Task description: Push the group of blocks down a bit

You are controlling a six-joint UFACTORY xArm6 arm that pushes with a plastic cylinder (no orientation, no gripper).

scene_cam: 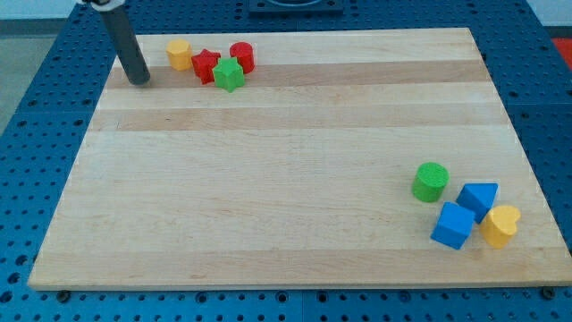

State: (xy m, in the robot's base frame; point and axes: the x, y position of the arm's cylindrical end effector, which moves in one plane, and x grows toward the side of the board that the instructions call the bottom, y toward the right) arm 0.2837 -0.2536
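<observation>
A group of blocks sits at the view's top left of the wooden board: a yellow hexagonal block, a red star block, a green star block and a red cylinder, touching or nearly touching. My tip is at the lower end of the dark rod, left of the yellow block, a short gap away and touching no block.
A second cluster lies at the view's bottom right: a green cylinder, a blue triangular block, a blue cube and a yellow heart-shaped block. A blue perforated table surrounds the board.
</observation>
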